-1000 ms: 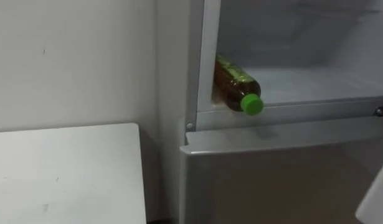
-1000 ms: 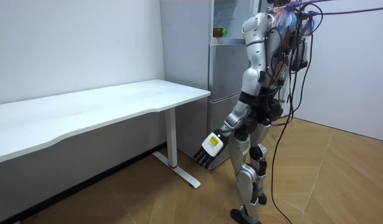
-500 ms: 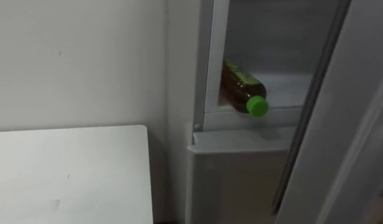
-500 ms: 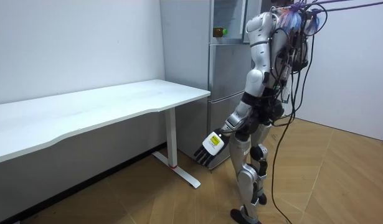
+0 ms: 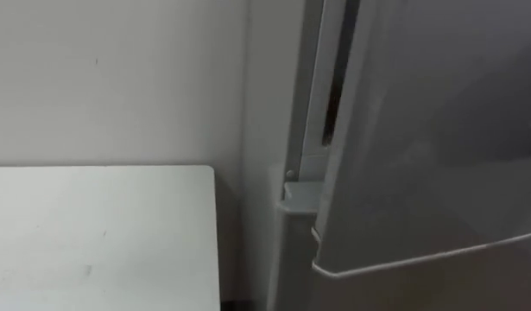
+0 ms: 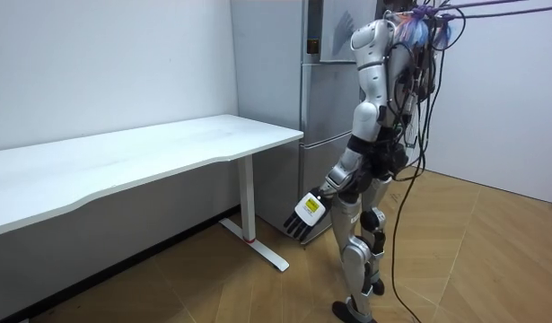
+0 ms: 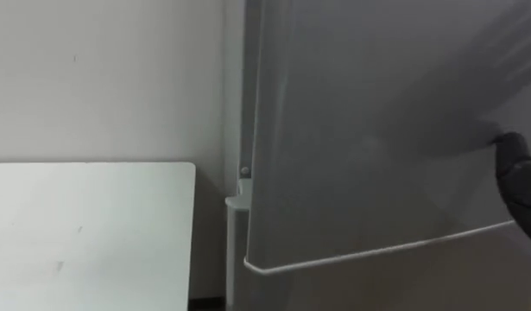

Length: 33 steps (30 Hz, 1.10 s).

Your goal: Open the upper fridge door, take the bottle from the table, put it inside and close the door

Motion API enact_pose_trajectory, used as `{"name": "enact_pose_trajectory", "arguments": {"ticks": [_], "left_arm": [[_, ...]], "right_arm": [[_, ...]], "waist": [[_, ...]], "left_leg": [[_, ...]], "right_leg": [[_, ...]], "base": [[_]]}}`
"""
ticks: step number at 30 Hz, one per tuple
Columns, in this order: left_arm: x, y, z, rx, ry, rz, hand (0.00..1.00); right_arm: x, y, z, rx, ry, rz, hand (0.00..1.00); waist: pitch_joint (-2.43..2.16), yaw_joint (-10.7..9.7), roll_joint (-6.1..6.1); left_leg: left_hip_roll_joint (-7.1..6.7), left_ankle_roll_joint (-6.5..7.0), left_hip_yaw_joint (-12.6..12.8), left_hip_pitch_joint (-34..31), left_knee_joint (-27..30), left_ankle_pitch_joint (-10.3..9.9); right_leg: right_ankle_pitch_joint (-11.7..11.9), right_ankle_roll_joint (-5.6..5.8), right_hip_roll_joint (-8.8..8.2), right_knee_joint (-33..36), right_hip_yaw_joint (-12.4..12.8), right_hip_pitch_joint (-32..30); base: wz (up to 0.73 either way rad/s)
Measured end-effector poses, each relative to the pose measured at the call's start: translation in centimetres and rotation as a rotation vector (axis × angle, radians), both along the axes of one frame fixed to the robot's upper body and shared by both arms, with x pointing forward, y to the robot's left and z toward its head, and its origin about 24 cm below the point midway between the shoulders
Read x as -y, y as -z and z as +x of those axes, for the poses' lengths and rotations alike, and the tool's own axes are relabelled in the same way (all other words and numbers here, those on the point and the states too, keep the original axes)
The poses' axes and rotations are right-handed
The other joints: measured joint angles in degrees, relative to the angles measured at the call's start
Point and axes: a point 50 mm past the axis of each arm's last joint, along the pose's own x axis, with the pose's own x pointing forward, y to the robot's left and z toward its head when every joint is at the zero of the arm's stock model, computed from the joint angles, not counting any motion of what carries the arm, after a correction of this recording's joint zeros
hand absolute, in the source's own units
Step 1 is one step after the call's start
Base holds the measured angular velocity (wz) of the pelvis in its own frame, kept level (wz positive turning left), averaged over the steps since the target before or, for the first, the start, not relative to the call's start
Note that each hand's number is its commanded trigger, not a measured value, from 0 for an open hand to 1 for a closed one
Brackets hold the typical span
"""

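Upper door (image 5: 429, 130) almost shut on the bottle.

You are at the closing step: the door stands nearly flush, with a narrow dark slit along its left edge. Your right hand (image 7: 517, 177) rests against the door's right part; it is released. Your left hand (image 6: 304, 213) hangs by the thigh, fingers released and holding nothing. The bottle is hidden behind the door, so judge it inside the upper compartment. Next, press until the slit closes above the lower door (image 5: 298, 250). The white bench (image 5: 92, 233) sits left of the fridge.
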Motion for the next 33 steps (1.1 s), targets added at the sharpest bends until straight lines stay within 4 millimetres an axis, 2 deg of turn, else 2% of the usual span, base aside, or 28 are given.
{"name": "enact_pose_trajectory", "arguments": {"ticks": [8, 14, 20, 27, 33], "left_arm": [[0.2, 0.1, 0.2, -0.004, 0.012, -0.027, 0.00], [0.3, 0.2, 0.5, -0.002, 0.017, -0.039, 0.00], [0.3, 0.2, 0.4, -0.017, 0.032, -0.041, 0.00], [-0.6, -0.1, 0.7, -0.020, 0.058, -0.035, 0.00], [-0.7, -0.3, 1.4, 0.007, 0.070, -0.035, 0.00]], "right_arm": [[-0.4, 0.0, 0.3, -0.042, -0.051, -0.053, 0.00], [-0.7, 0.0, 0.4, -0.060, -0.047, -0.109, 0.00], [-1.6, 0.3, 1.1, -0.124, -0.064, -0.186, 0.00], [-1.8, 0.7, 2.0, -0.196, -0.099, -0.242, 0.00], [-1.8, 0.8, 2.4, -0.233, -0.110, -0.276, 0.00]], "waist": [[0.00, 1.06, 0.03], [-0.14, 0.73, 0.33], [-0.04, 0.59, 0.70], [0.00, 0.85, 0.14], [0.05, 0.90, -0.36]], "left_leg": [[0.15, 0.00, -1.26, 0.33, -0.12, 0.00], [0.15, 0.00, -2.14, 0.30, -0.12, 0.00], [0.31, 0.01, -2.38, 0.40, -0.12, 0.01], [0.40, 0.01, -2.05, 0.48, -0.11, 0.02], [0.52, -0.01, -2.01, 0.46, -0.22, 0.02]], "right_leg": [[0.31, 0.22, 0.11, -1.18, -1.04, 1.58], [0.34, 0.23, 0.00, -1.25, -1.66, 1.89], [0.90, 0.23, 0.24, -2.35, -1.74, 2.69], [1.09, 0.10, 0.36, -2.31, -1.60, 2.54], [1.15, 0.01, 0.53, -2.41, -1.55, 2.46]], "base": [[0.08], [0.05], [0.02], [-0.02], [0.00]]}}
